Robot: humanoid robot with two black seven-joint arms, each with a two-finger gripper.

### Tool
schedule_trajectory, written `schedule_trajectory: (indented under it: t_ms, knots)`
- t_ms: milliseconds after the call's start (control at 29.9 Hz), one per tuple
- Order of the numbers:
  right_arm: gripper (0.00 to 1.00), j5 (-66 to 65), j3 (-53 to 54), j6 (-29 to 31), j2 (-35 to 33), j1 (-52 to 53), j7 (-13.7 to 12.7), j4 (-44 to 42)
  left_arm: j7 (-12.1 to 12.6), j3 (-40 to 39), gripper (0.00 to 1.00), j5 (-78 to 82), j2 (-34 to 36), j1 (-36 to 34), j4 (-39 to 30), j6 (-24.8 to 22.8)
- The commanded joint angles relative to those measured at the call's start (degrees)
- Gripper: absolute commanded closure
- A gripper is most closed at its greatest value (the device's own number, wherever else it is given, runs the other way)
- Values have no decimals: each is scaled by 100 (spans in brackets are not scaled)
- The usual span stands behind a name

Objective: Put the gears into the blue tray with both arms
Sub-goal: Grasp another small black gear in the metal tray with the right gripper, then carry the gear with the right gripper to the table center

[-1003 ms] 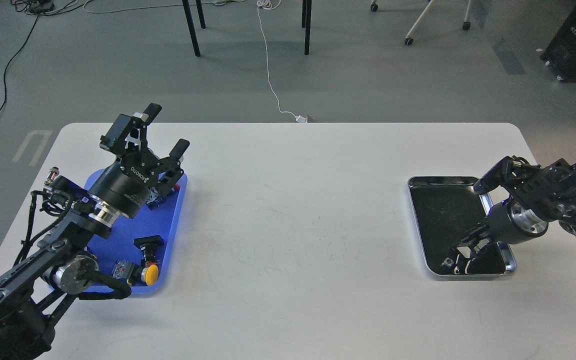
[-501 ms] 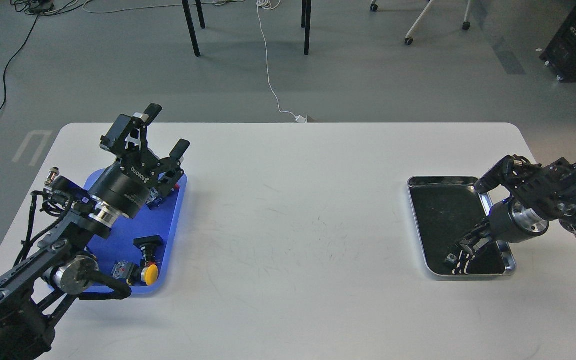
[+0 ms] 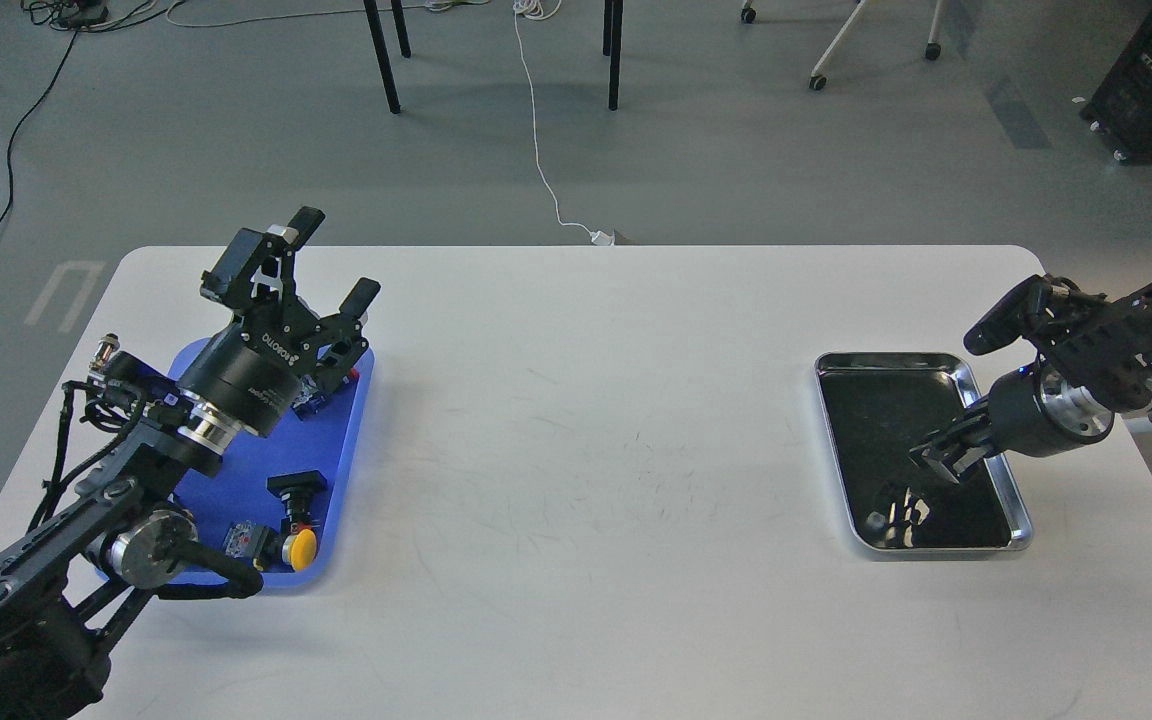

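Observation:
The blue tray (image 3: 241, 465) lies at the table's left side. My left gripper (image 3: 333, 260) hangs above its far end, open, with nothing between its fingers. At the right, my right gripper (image 3: 942, 459) hovers over the steel tray's near right part, lifted off its black floor. Its fingers are small and dark, so I cannot tell whether they hold anything. A tiny roundish spot in the steel tray's near left corner is part of the gripper's reflection. No gears show.
The steel tray (image 3: 936, 358) with a black inside lies at the right. In the blue tray lie push-buttons: a yellow-capped one (image 3: 303, 548), a red one (image 3: 246, 538) and a black part (image 3: 298, 485). The white table (image 3: 586, 420) spreads between the trays.
My right gripper has risen from the steel tray's near end and drawn back toward the far right. The left arm has not moved.

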Motion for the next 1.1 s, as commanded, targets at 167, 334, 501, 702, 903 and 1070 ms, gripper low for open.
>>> schedule_trajectory:
  t_ms: [167, 334, 501, 702, 903, 1070]
  knots:
    - [79, 131, -10, -1, 1031, 593, 0, -226, 0, -44, 2, -4, -7, 0, -1, -7]
    - [79, 580, -45, -1, 2077, 672, 0, -850, 5, -106, 2, -4, -51, 0, -10, 2]
    - [79, 694, -106, -1, 3123, 672, 0, -1395, 5, -123, 2, -4, -24, 0, -10, 2]
    - [79, 808, -563, -1, 4108, 672, 0, -1826, 5, -167, 2, -4, 2, 9, -2, -7]
    - [79, 1361, -827, -6, 4452, 637, 0, -1827, 5, -167, 2, -4, 28, 9, -10, -24]
    - [79, 1433, -1029, -234, 4461, 602, 0, -1827, 5, -176, 2, -4, 20, 9, -10, -121]
